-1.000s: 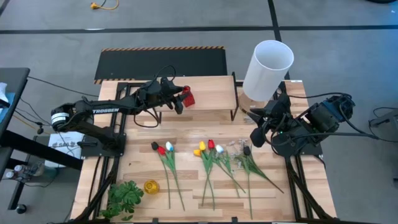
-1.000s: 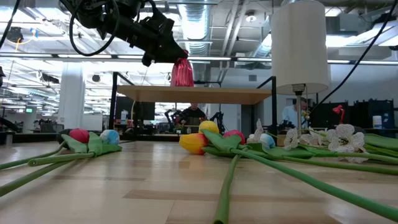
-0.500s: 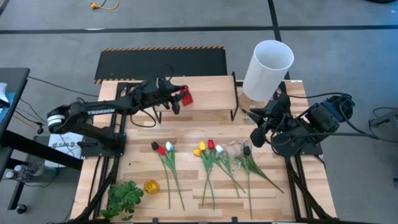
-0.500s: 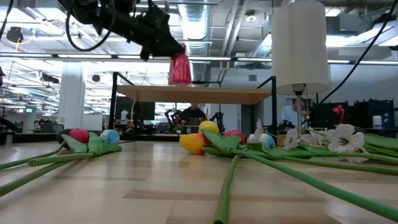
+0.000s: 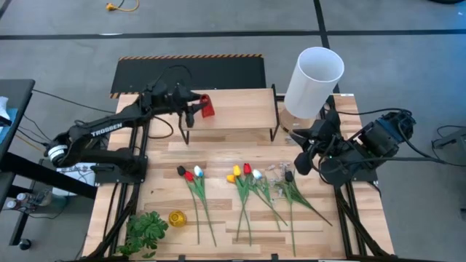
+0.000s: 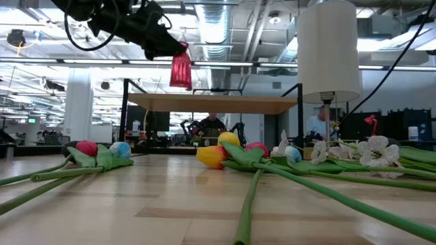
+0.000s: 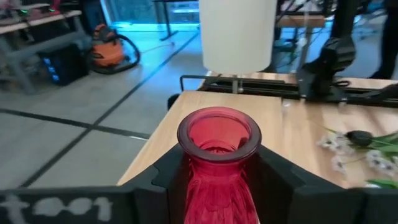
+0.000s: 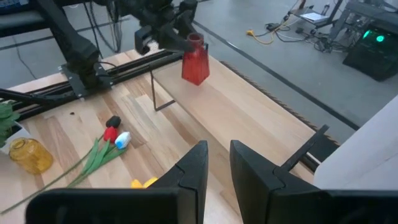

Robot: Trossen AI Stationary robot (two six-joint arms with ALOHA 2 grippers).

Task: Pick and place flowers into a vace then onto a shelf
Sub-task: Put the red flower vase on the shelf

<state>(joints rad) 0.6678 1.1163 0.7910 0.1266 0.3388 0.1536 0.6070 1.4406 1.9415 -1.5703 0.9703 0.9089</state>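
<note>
While it hangs above the shelf (image 5: 240, 109), the left claw (image 5: 195, 108) grips a red vase (image 5: 207, 106).

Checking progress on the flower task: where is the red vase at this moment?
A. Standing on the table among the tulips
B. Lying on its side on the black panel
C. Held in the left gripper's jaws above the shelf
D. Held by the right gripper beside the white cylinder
C: the left gripper grips the red vase, which hangs clear above the shelf in the low view.
</note>
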